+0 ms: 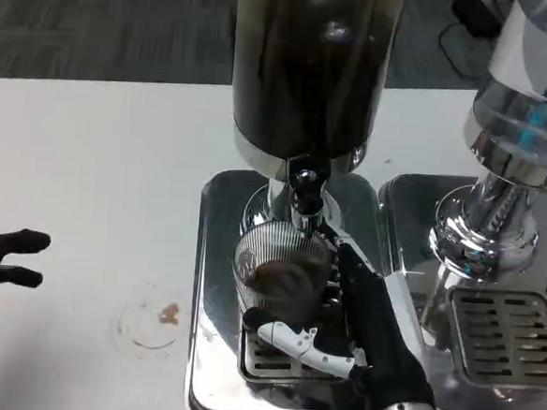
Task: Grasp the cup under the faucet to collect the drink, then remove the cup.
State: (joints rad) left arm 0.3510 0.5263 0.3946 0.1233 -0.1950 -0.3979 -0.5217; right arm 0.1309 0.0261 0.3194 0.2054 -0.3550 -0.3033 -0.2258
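Note:
A clear ribbed cup (pixel 279 266) with some dark drink in it stands on the drip grate under the faucet (pixel 304 200) of the dark drink dispenser (pixel 307 67). My right hand (pixel 340 327) wraps around the cup from the front and right side, its fingers (pixel 301 343) curled against the cup's lower wall. My left hand (pixel 2 256) hovers at the far left edge over the white table, fingers apart, holding nothing.
The dispenser sits on a shiny metal tray (pixel 209 351). A second dispenser (pixel 522 138) with its own drip grate (pixel 499 338) stands to the right. A round brown stain (pixel 157 321) marks the table left of the tray.

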